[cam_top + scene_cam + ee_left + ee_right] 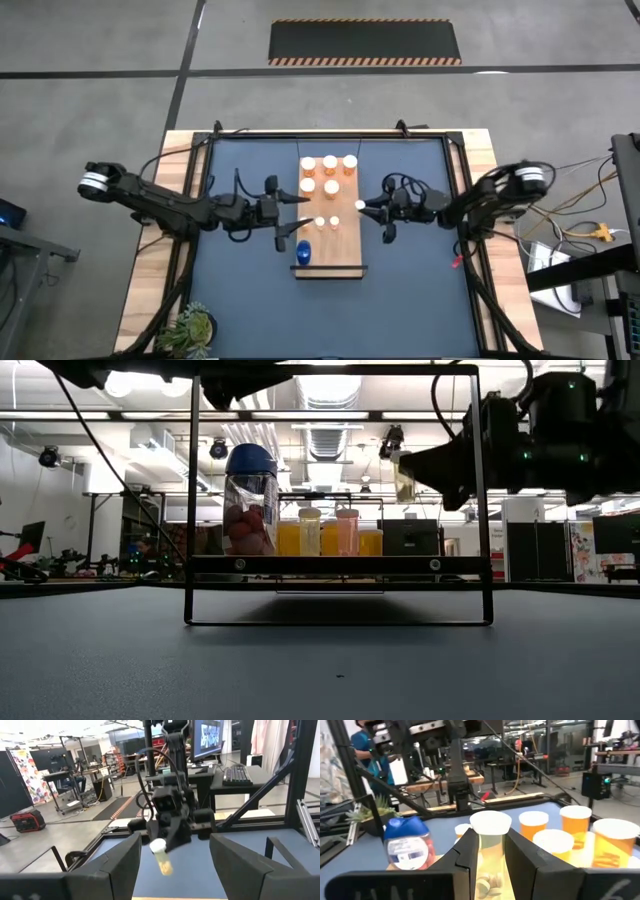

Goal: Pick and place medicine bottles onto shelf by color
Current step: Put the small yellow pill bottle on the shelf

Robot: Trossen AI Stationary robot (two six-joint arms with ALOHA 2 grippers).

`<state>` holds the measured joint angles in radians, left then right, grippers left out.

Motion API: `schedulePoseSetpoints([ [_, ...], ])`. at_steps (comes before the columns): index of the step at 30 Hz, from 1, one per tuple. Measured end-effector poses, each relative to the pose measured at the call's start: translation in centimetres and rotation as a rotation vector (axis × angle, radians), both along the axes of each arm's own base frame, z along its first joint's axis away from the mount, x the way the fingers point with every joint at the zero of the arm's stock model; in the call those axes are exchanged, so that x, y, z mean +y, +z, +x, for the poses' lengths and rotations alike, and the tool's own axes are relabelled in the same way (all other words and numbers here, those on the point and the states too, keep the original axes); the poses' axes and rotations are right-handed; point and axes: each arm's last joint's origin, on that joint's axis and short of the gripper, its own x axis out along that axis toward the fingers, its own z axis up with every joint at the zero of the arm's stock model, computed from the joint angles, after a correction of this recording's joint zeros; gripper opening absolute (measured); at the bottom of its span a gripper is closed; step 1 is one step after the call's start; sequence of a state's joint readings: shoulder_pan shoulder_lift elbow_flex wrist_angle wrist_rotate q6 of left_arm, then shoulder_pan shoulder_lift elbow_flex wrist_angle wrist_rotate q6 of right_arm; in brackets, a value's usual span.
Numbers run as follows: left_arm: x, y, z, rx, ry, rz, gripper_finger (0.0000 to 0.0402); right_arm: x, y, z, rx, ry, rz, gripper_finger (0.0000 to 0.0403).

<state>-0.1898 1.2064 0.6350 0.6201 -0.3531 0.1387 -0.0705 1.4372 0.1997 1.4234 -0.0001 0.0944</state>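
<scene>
My right gripper is clamped on a white-capped bottle, upright, apparently just above the shelf's right edge; orange bottles stand beyond; my left gripper hangs released near the blue bottle.

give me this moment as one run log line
left gripper: open, empty, above blue bottle | right gripper: shut on bottle, over shelf

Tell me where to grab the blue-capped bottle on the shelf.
Grip the blue-capped bottle around its clear body just under the cap, coming level from the shelf's left edge: it stands upright near that edge, and the orange bottles crowd the far end.
</scene>
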Motion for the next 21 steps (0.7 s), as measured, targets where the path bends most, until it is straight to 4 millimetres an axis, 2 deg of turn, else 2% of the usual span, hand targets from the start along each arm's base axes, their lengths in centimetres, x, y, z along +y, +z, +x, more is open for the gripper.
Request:
schedulePoseSetpoints([
  [5, 0.0, 0.3, -0.2, -0.009, 0.000, 0.001, 0.0219, 0.9, -1.8, 0.7, 0.008, 0.039, -0.010, 0.0068],
  [11, 0.0, 0.3, -0.2, -0.009, -0.001, 0.004, 0.0219, 1.7, -4.1, 2.3, 0.101, 0.072, -0.023, 0.0068],
  [15, 0.0, 0.2, -0.2, -0.001, 0.000, 0.006, 0.0219, 1.8, -4.7, 3.0, 0.118, 0.076, -0.024, 0.0068],
  [21, 0.0, 0.2, -0.2, 0.000, -0.001, 0.006, 0.0219, 1.7, -4.9, 3.0, 0.129, 0.057, -0.045, 0.0068],
])
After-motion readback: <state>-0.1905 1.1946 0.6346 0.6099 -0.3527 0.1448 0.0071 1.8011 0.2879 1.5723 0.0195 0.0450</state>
